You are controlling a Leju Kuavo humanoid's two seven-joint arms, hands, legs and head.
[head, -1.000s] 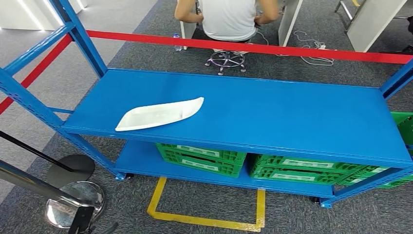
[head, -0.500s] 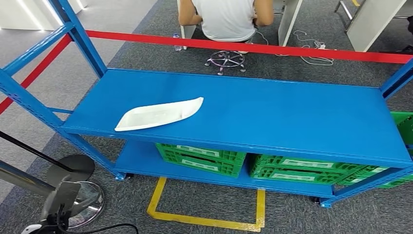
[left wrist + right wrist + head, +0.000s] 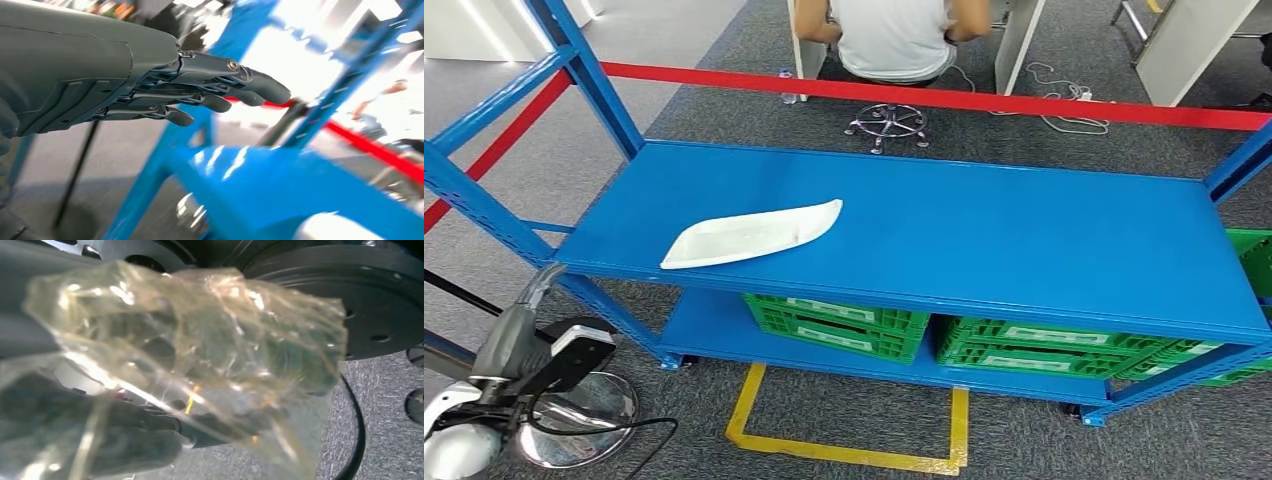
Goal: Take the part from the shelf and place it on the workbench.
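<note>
The part (image 3: 749, 234) is a white, elongated, boat-shaped tray. It lies flat on the left half of the blue shelf's top board (image 3: 984, 240). My left hand (image 3: 519, 325) is raised at the lower left, below and to the left of the shelf's front corner and well short of the part. In the left wrist view my left hand (image 3: 200, 87) has its fingers stretched out and apart and holds nothing, with the blue shelf edge (image 3: 260, 180) just beyond it. A crumpled clear film (image 3: 190, 350) covers the right wrist view, so my right hand's fingers are hidden.
Green crates (image 3: 839, 322) sit on the lower shelf. A blue upright post (image 3: 484, 210) and a red barrier belt frame the shelf. A chrome stanchion base (image 3: 584, 420) stands by my left arm. A yellow floor marking (image 3: 844, 450) lies in front. A person (image 3: 892, 35) sits behind the shelf.
My left arm has come up from the bottom left edge, and its hand now points towards the shelf's left front corner. The part has not moved.
</note>
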